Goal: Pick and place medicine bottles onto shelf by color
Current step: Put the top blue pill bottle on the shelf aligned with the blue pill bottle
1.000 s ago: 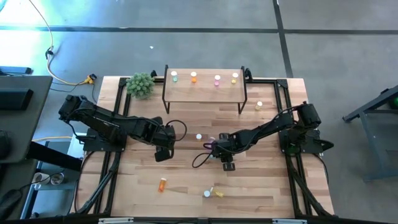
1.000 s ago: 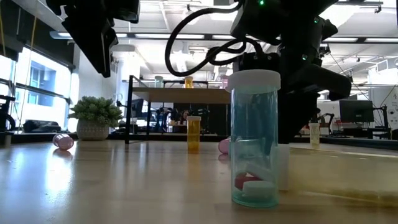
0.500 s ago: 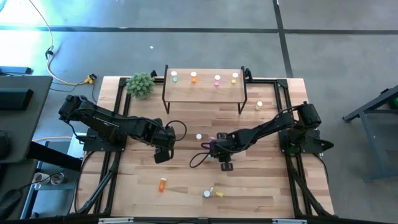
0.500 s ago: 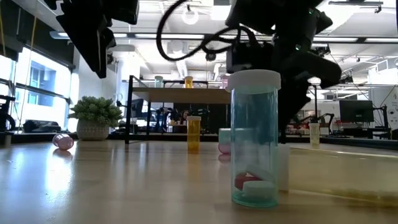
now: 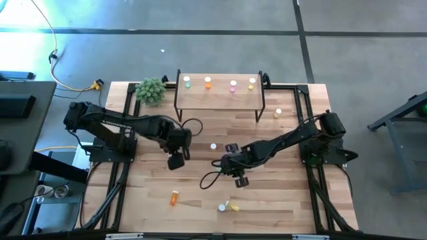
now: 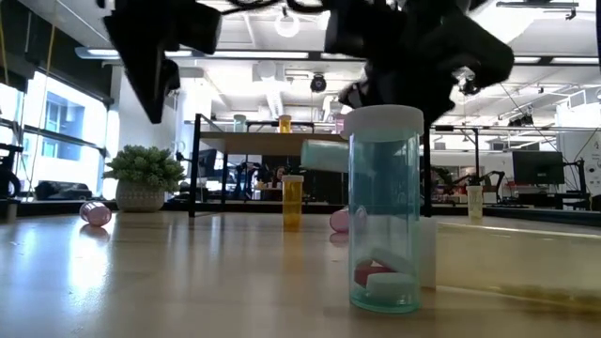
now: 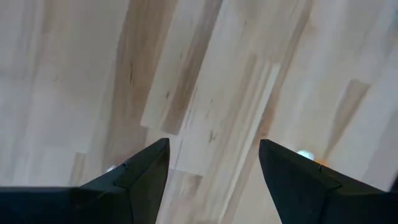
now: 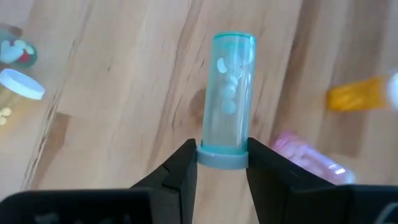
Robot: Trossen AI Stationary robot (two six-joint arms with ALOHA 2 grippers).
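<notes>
My right gripper [image 8: 222, 163] hangs over the table's middle [image 5: 227, 162], shut on a green medicine bottle [image 8: 229, 93]. My left gripper [image 7: 214, 163] stands open above bare wood, left of centre [image 5: 177, 158]. The shelf [image 5: 219, 97] at the far edge carries green [image 5: 187, 82], orange [image 5: 207, 83], pink [image 5: 233, 85] and yellow [image 5: 251, 83] bottles, all upright. On the table an orange bottle [image 5: 174, 197] lies near the front, and a green one [image 6: 383, 207] stands upright close to the low camera. My right gripper pinches the green bottle's capped end [image 8: 222, 157] between its two fingers. The fingers slant down from the table's right, and the bottle's body reaches out ahead of them. The bottle [image 6: 324, 155] is lifted clear of the table and lies about level.
A pink bottle [image 8: 306, 157] lies on the wood just below the held one. A yellow bottle [image 5: 277, 113] stands right of the shelf, a white-capped one [image 5: 213, 147] mid-table. A green plant [image 5: 151, 91] sits at the far left beside the shelf.
My right gripper has risen and drawn toward the table's left, taking the green bottle off the table; the bottle now hangs about level where it lay low before. My left gripper has swung slightly toward the far edge.
</notes>
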